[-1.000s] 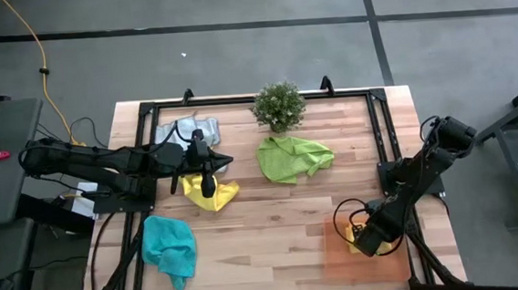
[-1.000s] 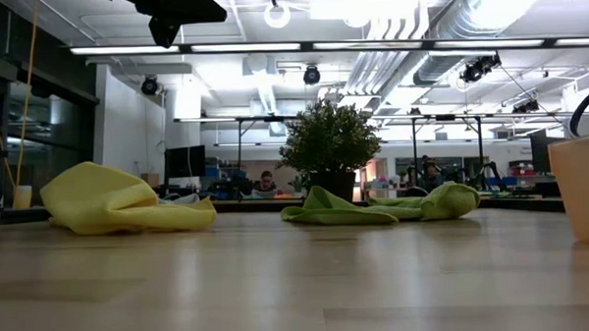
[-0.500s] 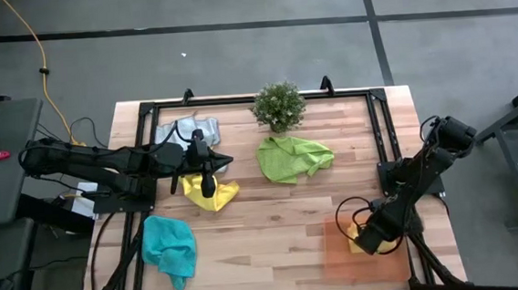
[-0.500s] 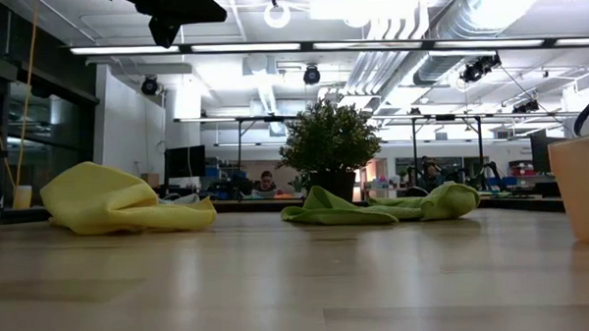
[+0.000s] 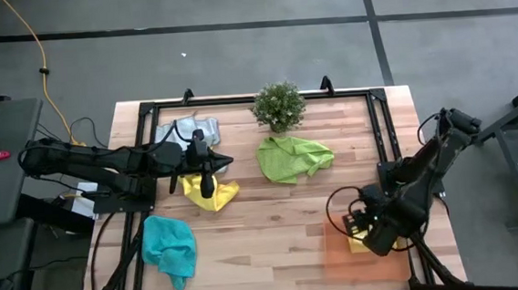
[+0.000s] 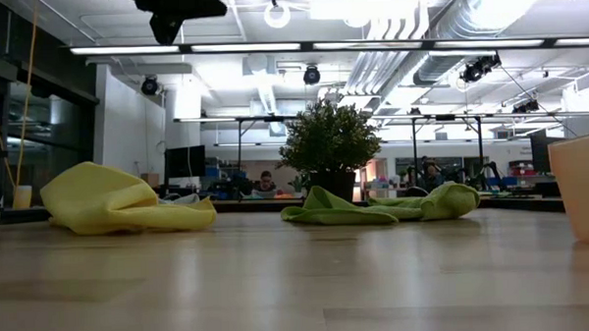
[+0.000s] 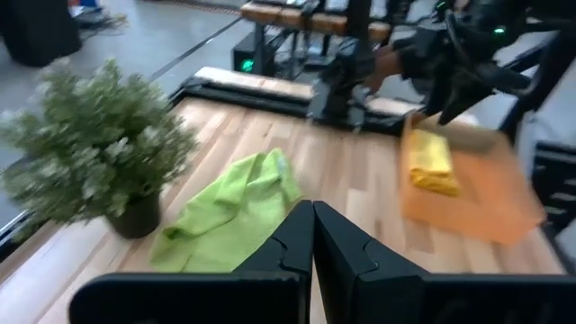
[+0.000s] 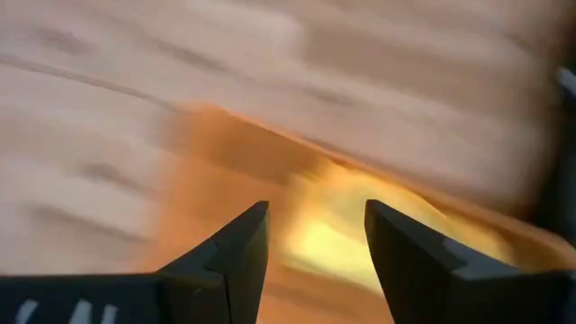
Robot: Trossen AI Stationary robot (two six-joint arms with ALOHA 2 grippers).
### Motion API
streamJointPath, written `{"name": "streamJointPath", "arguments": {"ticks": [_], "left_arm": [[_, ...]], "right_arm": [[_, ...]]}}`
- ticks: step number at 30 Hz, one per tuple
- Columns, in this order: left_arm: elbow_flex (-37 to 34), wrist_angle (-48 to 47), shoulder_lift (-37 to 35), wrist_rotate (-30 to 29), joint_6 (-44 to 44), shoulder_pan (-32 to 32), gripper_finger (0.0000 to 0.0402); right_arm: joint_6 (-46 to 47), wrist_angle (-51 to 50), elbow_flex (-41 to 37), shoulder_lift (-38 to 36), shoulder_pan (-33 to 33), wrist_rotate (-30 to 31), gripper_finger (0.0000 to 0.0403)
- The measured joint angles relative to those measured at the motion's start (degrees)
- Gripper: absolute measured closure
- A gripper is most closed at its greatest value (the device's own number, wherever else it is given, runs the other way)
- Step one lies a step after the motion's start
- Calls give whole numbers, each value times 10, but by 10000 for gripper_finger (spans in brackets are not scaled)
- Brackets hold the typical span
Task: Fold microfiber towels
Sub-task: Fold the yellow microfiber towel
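Towels lie in five places: a folded yellow towel (image 5: 358,240) rests in the orange tray (image 5: 340,258) at the table's near right; a second yellow towel (image 5: 213,194) sits crumpled under the left gripper (image 5: 208,178); the lime green towel (image 5: 292,158) lies beside the potted plant (image 5: 279,106); the grey towel (image 5: 178,133) is at the far left corner; the teal towel (image 5: 169,245) at the near left. Since one second ago the right gripper (image 8: 315,236) has let go of the folded yellow towel, its fingers now apart above it, and the arm has shifted over the tray. The left gripper stays unmoved, fingers pressed together, holding nothing
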Motion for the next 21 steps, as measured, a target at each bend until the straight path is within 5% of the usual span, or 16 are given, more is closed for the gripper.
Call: {"name": "streamJointPath", "arguments": {"ticks": [6, 15, 21], "left_arm": [[0, 12, 0, 49, -2, -2, 401], [0, 18, -9, 88, -42, -30, 402], [0, 17, -26, 31, -41, -58, 402]], "right_arm": [[-171, 212, -71, -32, -75, 73, 228], [-523, 840, -280, -46, -280, -4, 228], [-710, 900, -255, -50, -394, -76, 228]]}}
